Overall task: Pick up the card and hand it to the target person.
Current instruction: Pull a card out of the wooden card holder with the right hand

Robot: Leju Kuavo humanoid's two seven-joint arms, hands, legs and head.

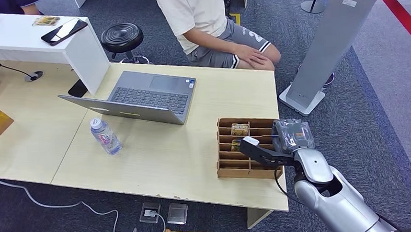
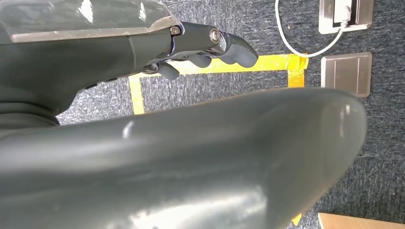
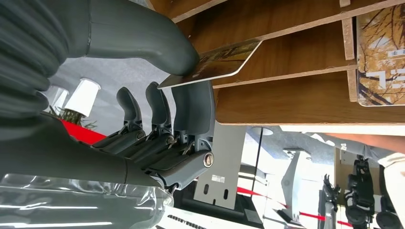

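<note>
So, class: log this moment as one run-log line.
right hand pinches card | over wooden slotted rack | left hand hangs, holding nothing | person seated opposite

Card holder (image 1: 246, 145): matt brown wood, rough-cut edges seen.
Card (image 3: 215, 64): smooth, glossy print, probably plastic.
Right hand (image 3: 157, 114): grey plastic with a dull sheen.
Table (image 1: 158, 149): pale smooth wood finish.
Laptop (image 1: 150, 95): matt grey metal.
Floor (image 1: 381, 113): rough grey carpet.
</note>
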